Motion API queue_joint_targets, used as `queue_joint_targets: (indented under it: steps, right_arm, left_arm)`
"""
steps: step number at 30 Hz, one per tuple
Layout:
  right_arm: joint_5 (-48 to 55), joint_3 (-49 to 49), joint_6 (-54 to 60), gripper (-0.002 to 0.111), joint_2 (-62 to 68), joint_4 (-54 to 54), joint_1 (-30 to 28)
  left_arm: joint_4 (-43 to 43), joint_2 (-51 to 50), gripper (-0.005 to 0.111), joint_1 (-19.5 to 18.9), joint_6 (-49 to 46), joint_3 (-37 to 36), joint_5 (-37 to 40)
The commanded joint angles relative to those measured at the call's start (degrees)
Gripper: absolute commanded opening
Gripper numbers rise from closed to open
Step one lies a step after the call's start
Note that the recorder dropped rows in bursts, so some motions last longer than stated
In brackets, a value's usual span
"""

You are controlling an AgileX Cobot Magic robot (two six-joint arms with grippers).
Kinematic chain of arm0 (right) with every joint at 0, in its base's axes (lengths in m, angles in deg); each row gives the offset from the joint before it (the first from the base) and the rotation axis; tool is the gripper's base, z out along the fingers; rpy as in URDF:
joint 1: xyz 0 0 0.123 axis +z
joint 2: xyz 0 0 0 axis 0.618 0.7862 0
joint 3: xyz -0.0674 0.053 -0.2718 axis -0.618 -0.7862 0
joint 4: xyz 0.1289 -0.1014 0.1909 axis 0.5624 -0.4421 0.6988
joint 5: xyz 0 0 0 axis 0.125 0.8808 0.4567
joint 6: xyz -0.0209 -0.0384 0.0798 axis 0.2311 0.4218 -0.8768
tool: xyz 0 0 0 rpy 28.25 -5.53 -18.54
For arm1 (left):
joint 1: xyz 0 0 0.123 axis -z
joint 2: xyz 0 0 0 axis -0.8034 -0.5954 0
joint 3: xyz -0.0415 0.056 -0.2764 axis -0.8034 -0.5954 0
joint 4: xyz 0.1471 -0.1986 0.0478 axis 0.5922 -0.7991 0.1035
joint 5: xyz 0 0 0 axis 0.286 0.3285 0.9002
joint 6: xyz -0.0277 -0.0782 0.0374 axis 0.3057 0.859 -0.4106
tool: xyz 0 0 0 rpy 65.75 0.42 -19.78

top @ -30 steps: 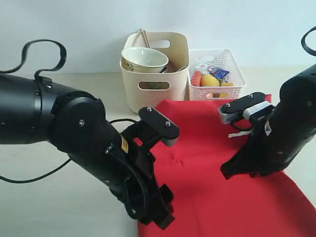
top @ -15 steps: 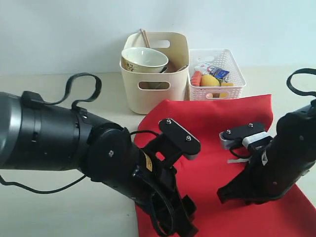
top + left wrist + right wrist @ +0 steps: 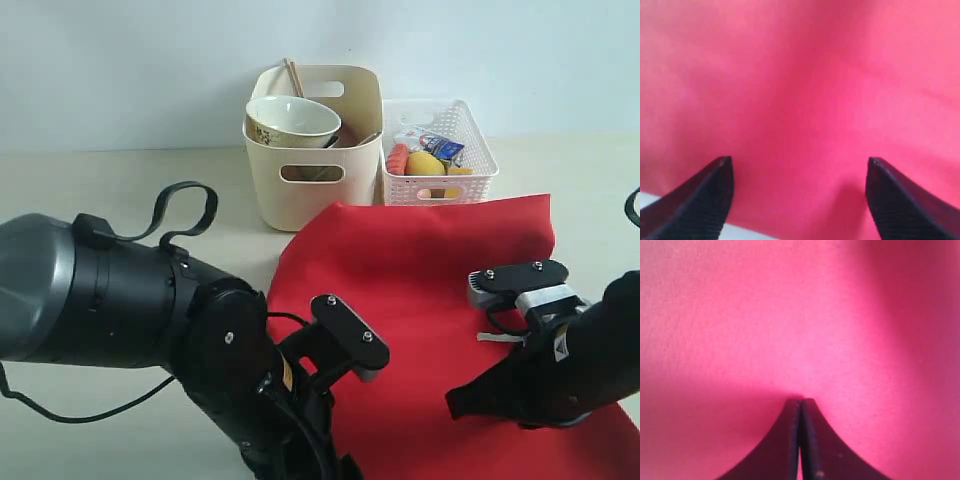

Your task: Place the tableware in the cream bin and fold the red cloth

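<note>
Folding stage, both claws at the end of the red cloth [image 3: 420, 290] farthest from the cream bin [image 3: 315, 180].

The left claw [image 3: 799, 162] is spread wide, with nothing between its jaws. The cloth lies directly beneath it, and a pale sliver of worktop [image 3: 655, 197] is seen beside one finger, so an edge of the cloth is judged to lie right at this claw. The right claw [image 3: 801, 402] is pressed together over the cloth's interior. No fabric is seen pinched in it, and whether its tip touches cannot be told. The left claw is therefore judged the nearer to a graspable edge.

From both claws the cloth runs away toward the cream bin. Its long axis cannot be settled, because the end farthest from the bin is cut off. The cloth is shown as plain bright red, spread flat with faint creases, and one far corner lies just beside the bin's base.

In the cream bin a patterned bowl [image 3: 292, 120] and chopsticks [image 3: 293, 75] are seen; the other tableware cannot be made out. A white perforated basket [image 3: 480, 150] stands just beside the bin.
</note>
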Motion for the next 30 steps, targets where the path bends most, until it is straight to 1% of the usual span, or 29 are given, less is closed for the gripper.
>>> queue_joint_targets:
  steps: [1,4,8,13,15,19,22,25,30]
  right_arm:
    - [9.5,-5.4,-0.4,0.0,-0.6,3.6,0.1]
    - [10.1,-5.6,0.7,0.0,-3.9,5.4,0.5]
    - [9.5,-5.6,2.9,0.0,-10.1,8.1,3.3]
    - [1.5,-5.2,2.9,0.0,-17.2,7.6,3.7]
    - [-0.2,-3.5,2.8,0.0,-18.1,7.1,3.7]
    - [-0.6,3.2,2.8,0.0,-16.3,3.9,3.2]
    - [0.2,8.1,2.4,0.0,-13.0,1.8,0.4]
    - [0.6,14.2,2.5,0.0,-5.9,0.1,-5.0]
    - [0.7,19.5,2.5,0.0,6.0,-2.2,-11.4]
  left_arm:
    - [-0.3,0.0,0.071,0.2,-1.9,-2.5,1.1]
    - [-0.3,0.0,0.071,0.2,-2.9,-3.9,2.6]
    - [-0.4,0.0,0.071,0.2,-3.8,-5.5,3.4]
    - [-1.3,0.4,0.07,0.2,-4.7,-5.6,2.5]
    - [-1.8,1.1,0.07,0.2,-4.8,-5.6,1.3]
    - [-1.9,3.0,0.07,0.2,-4.8,-5.6,-1.0]
    - [-1.9,3.8,0.07,0.2,-4.8,-5.6,-2.3]
    - [-1.9,3.5,0.07,0.2,-4.8,-5.6,-2.6]
    - [-1.9,3.5,0.07,0.2,-4.8,-5.6,-2.7]
